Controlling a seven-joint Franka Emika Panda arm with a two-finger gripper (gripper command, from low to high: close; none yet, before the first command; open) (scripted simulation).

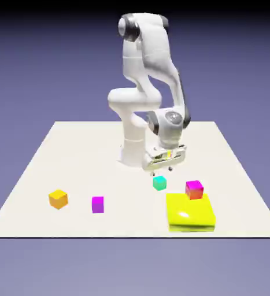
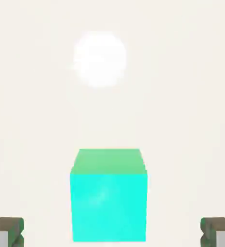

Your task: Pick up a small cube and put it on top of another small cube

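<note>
Hand view shows the gripper [image 2: 112, 234] spread wide, its 2 fingertips [image 2: 6, 232] well apart either side of the teal cube [image 2: 109, 202], holding nothing. In the exterior view the gripper [image 1: 162, 168] hangs just above that cube [image 1: 159, 183], left of a magenta-and-orange cube [image 1: 194, 189] on a yellow block [image 1: 189, 212]. It looks light, rigid and smooth; grip 2 opposite flat faces. No writing is visible.

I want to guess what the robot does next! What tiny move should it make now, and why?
Probably lower the pincer straight down around the teal-green cube. In the hand view the cube sits midway between the two finger tips, which stand wide apart, not touching it. In the exterior view the pincer hangs just above the cube, which rests on the table, so it seems lined up but too high to close.
</note>
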